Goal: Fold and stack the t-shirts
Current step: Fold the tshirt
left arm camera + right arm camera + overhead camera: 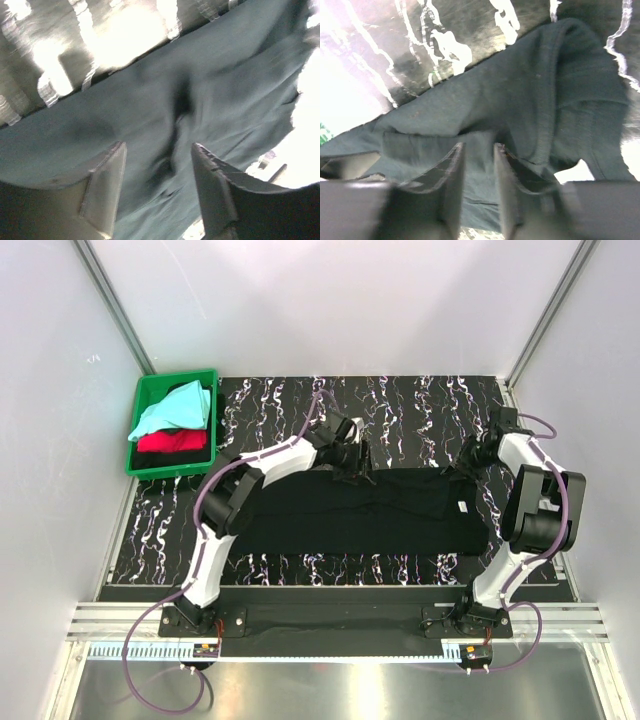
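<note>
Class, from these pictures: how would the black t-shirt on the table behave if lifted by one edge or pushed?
Probably floppy: the black t-shirt lies flat yet creased, so it would likely drape and sag. Pushed, it would probably bunch rather than slide whole, as its folded-over edge suggests.

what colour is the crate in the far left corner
The crate is green, clearest in the top external view.
</note>
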